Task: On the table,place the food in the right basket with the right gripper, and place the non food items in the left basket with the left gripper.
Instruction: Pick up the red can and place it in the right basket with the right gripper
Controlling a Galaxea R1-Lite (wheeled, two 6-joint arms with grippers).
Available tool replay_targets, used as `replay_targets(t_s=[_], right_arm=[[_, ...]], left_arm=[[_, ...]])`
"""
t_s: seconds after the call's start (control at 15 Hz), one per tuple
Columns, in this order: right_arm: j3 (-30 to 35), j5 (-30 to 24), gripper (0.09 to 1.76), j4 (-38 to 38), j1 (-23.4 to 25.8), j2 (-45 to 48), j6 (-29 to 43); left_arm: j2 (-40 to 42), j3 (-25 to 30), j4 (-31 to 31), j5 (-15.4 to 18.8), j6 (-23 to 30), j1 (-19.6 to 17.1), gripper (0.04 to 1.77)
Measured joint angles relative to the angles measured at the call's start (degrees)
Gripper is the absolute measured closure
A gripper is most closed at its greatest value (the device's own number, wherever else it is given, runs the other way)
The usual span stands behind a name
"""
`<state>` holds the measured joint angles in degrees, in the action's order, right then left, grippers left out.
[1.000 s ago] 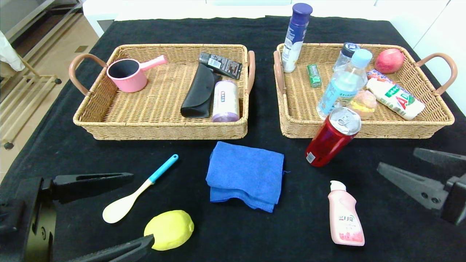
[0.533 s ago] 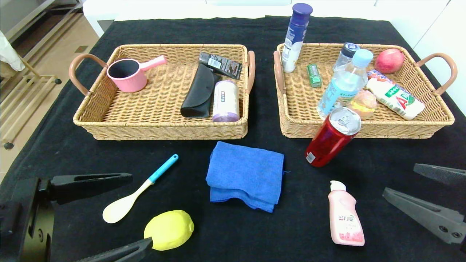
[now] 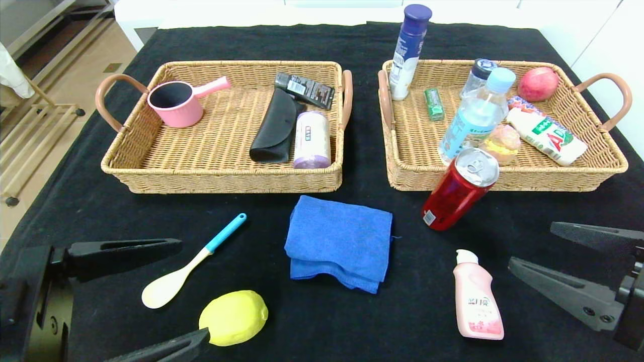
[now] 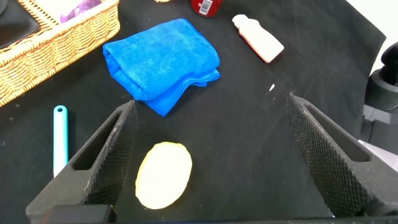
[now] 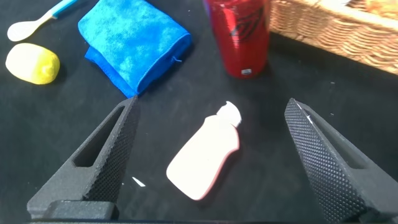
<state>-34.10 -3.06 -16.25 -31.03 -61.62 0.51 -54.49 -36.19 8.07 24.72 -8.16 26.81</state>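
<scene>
On the black table, the red can point(image 3: 460, 188) stands just before the right basket point(image 3: 503, 182), and the water bottle point(image 3: 475, 118) stands inside that basket. The lemon point(image 3: 234, 318), spoon point(image 3: 191, 262), blue cloth point(image 3: 339, 242) and pink bottle point(image 3: 475, 299) lie on the cloth in front of both baskets. My left gripper point(image 3: 195, 289) hovers open at the near left, with the lemon point(image 4: 163, 175) below its jaws. Open at the near right, my right gripper point(image 3: 531, 245) hangs over the pink bottle point(image 5: 205, 158). The left basket point(image 3: 221, 178) is at the back left.
The left basket holds a pink saucepan point(image 3: 176, 103), a black case point(image 3: 274, 128) and a lilac roll point(image 3: 312, 140). The right basket also holds an apple point(image 3: 538, 84), a white bottle point(image 3: 547, 136), a tall blue-capped bottle point(image 3: 410, 50) and small snacks. The table's left edge drops to the floor.
My right gripper has dropped toward the near edge and then shifted left, closer to the pink bottle. The left gripper and all objects have stayed put.
</scene>
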Motion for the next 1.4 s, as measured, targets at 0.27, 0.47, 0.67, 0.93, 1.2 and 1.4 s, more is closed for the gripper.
replay_targets(t_s=[0.27, 0.47, 0.67, 0.93, 1.2, 1.4], right_arm=[[-0.22, 2.10, 0.15, -4.50, -1.30, -3.64, 0.00], [-0.21, 8.16, 0.15, -11.09, -3.97, -8.19, -0.21], [-0.49, 13.25, 0.15, -14.67, -5.80, -12.32, -0.73], [-1.97, 17.01, 0.14, -15.06, -7.12, -15.23, -0.69], [-3.74, 19.40, 0.14, -19.01, -7.23, -18.36, -0.59], [-4.73, 20.31, 0.14, -21.20, -7.34, -20.63, -0.51]], left_arm=[[-0.05, 0.00, -0.02, 0.00, 0.02, 0.00, 0.09], [-0.05, 0.00, -0.05, -0.04, 0.02, 0.00, 0.09], [-0.07, 0.00, -0.05, -0.09, 0.02, 0.00, 0.09], [-0.09, 0.00, -0.05, -0.09, 0.02, 0.00, 0.09], [-0.07, 0.00, -0.06, -0.09, 0.02, 0.00, 0.09], [0.04, 0.00, -0.05, -0.06, 0.02, 0.00, 0.09]])
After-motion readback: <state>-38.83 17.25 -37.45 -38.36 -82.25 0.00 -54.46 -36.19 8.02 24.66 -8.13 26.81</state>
